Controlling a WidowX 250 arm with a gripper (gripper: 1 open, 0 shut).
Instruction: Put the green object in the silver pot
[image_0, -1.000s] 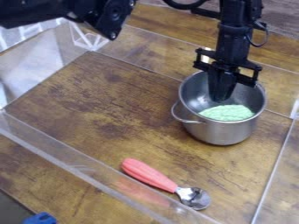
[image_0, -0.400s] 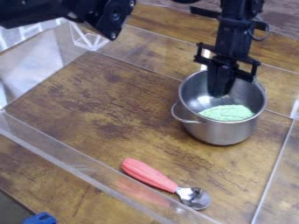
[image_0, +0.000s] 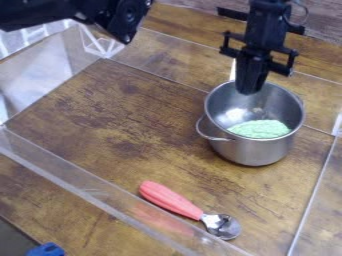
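Claw (image_0: 251, 88) closed and empty, positioned above the silver pot (image_0: 250, 123).

Camera view: the claw points straight down, its fingertips together just over the pot's far rim, holding nothing. The green object (image_0: 259, 129) lies flat on the pot's floor, toward the near wall. The pot stands upright on the wooden table (image_0: 120, 120), right of centre. A red-handled spoon (image_0: 186, 207) lies on the table near the front edge, well apart from the pot.

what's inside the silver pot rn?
The green object lies flat inside the silver pot. The near inner wall and the floor beneath it are hidden.
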